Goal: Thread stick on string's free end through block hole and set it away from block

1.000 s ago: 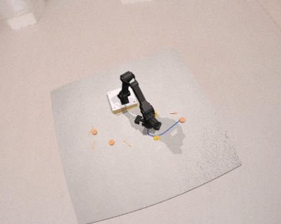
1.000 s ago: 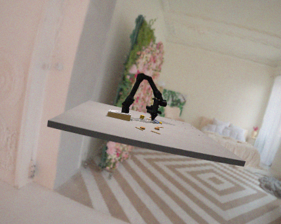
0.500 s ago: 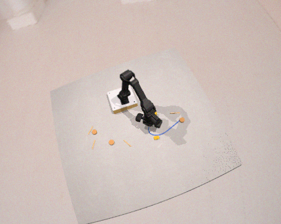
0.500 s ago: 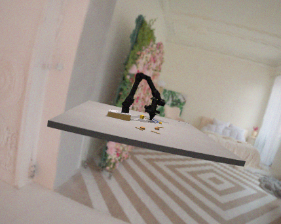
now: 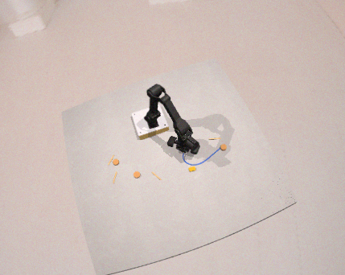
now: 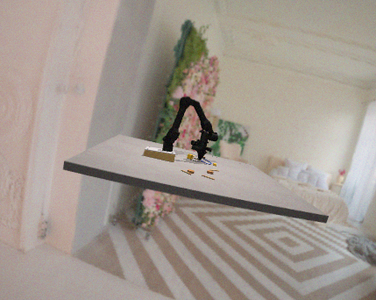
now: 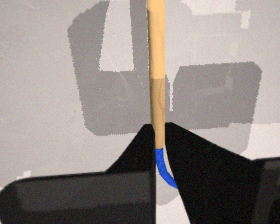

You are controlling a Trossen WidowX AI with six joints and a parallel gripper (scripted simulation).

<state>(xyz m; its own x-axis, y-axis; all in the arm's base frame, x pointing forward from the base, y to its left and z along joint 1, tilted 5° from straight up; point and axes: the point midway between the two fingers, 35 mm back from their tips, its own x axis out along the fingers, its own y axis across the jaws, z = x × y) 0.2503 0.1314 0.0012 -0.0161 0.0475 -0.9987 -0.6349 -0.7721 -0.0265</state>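
My gripper (image 5: 184, 153) (image 6: 201, 159) (image 7: 157, 131) is shut on the wooden stick (image 7: 157, 45) near its string end, above the table. The stick points away from the fingers in the wrist view. The blue string (image 5: 202, 163) (image 7: 163, 171) leaves the stick's end and curves to the round orange-brown button (image 5: 223, 147) on the right. The yellow wooden block (image 6: 190, 156) stands on the table beside the gripper in the exterior view; its hole cannot be made out. The arm hides it in the top view, and it is outside the wrist view.
A small yellow piece (image 5: 192, 169) (image 6: 215, 164) lies just outside the string's curve. A loose stick (image 5: 215, 138) lies near the string's button. Two loose buttons (image 5: 116, 162) (image 5: 137, 174) and three loose sticks (image 5: 111, 160) (image 5: 115, 177) (image 5: 156, 176) lie left of the gripper in the top view.
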